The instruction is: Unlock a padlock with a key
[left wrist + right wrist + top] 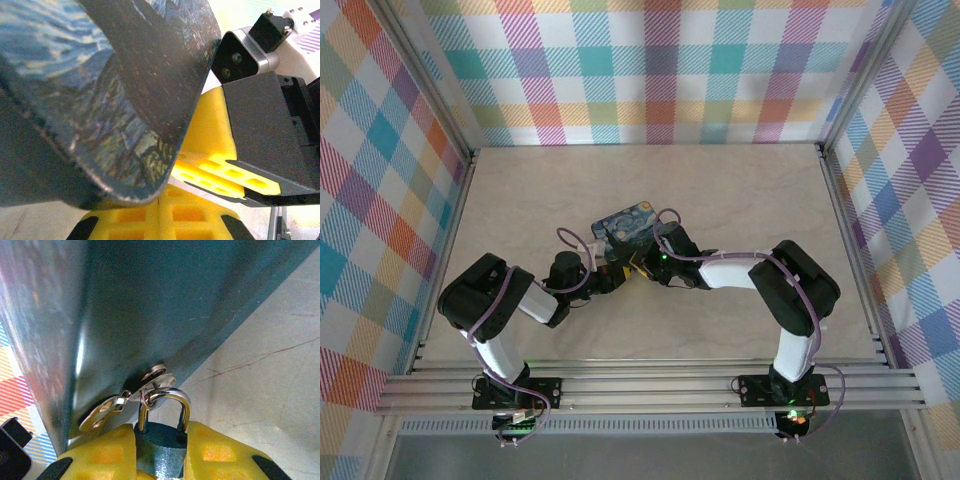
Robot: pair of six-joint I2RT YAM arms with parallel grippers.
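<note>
Yellow fingers of the right gripper [160,434] sit at the bottom centre of the right wrist view, closed in against both sides of the padlock [159,452]. Its small blue body stands upright, wedged between them. Its silvery shackle [186,407] arches up out of the grip, and a thin ring [145,399] threaded through it carries flat silvery keys [100,416] that fan out to the lower left. Just above the shackle and keys, the dark blue-green tin [150,305] takes up the upper left and middle of that frame. The pale table [260,380] shows at the right. Whether the keys touch the tin's side cannot be told. In the left wrist view the left gripper [160,212] is at the bottom centre with its two yellow fingers pressed together along a narrow seam. The tin's painted edge hangs just over their tips, and whether they pinch anything cannot be told. Seen from above, both arms bend inward and the two grippers meet near the middle of the frame, right at the tin's lower edge.
</note>
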